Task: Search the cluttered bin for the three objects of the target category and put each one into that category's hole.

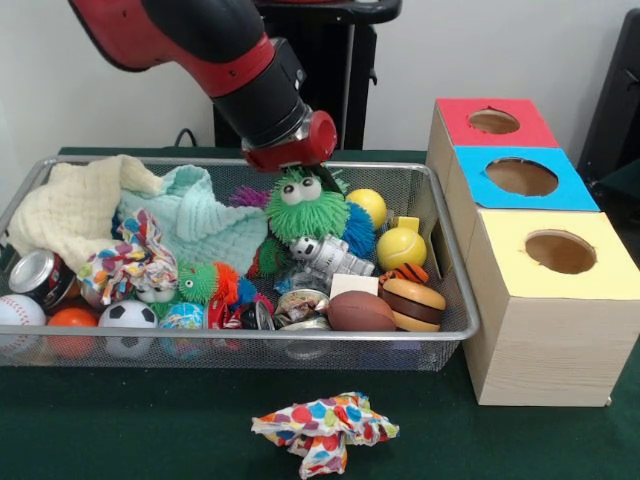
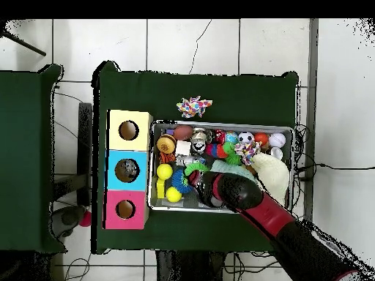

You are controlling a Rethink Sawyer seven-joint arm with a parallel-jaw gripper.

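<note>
A wire mesh bin (image 1: 462, 300) holds mixed clutter. It contains a green fuzzy toy with eyes (image 1: 305, 210), two yellow balls (image 1: 367, 205) (image 1: 401, 246), a white robot figure (image 1: 325, 255), a brown football (image 1: 360, 311) and a burger toy (image 1: 413, 303). A soccer ball (image 1: 128, 317), a baseball (image 1: 18, 312), an orange ball (image 1: 72, 320) and a can (image 1: 40, 275) lie at the left. My gripper (image 1: 300, 165) hangs low over the bin's back middle, just behind the green toy, which hides its tips. In the overhead view the gripper (image 2: 199, 186) sits beside the yellow balls.
Three boxes with round holes stand right of the bin: red (image 1: 455, 108), blue (image 1: 575, 190) and yellow (image 1: 510, 240). A cream cloth (image 1: 75, 205), a mint cloth (image 1: 205, 220) and a spotted cloth (image 1: 130, 255) fill the bin's left. Another spotted cloth (image 1: 325, 425) lies on the green table in front.
</note>
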